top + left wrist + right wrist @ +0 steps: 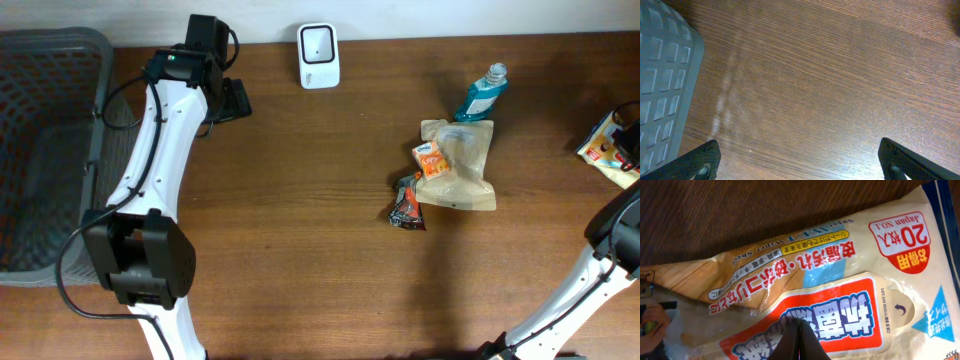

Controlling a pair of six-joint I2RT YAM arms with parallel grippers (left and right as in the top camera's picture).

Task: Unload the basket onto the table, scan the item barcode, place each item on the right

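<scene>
- Overhead view showed the scanner (319, 55) standing at the far edge of the table (300, 270) with nothing held before it. The scan itself looked not yet done.
- The pack (600, 147), a flat pouch of wipes that I took to be the item, lay at the table's right edge, well apart from the scanner.
- The right gripper (627, 140) was at that pack. In the right wrist view its fingers were closed to a point against the printed face. Whether they pinched any film could not be told.
- The pack seemed to lie flat on the wood, so I judged it not yet lifted.
- No barcode showed on the upturned face in the right wrist view, only print and a reseal flap. The code was probably underneath or out of frame.
- The left gripper (228, 100) hung wide and empty between the basket (50, 150) and the scanner. The left wrist view showed bare wood between its fingers.
- A bottle (485, 92), a beige pouch (465, 170), an orange packet (430, 158) and a dark packet (407, 203) lay clustered mid-table with no gripper near them.
- By my reading the task was at an early stage. A sure hold, the lift, the carry across to the scanner and turning the code toward it all remained.
</scene>
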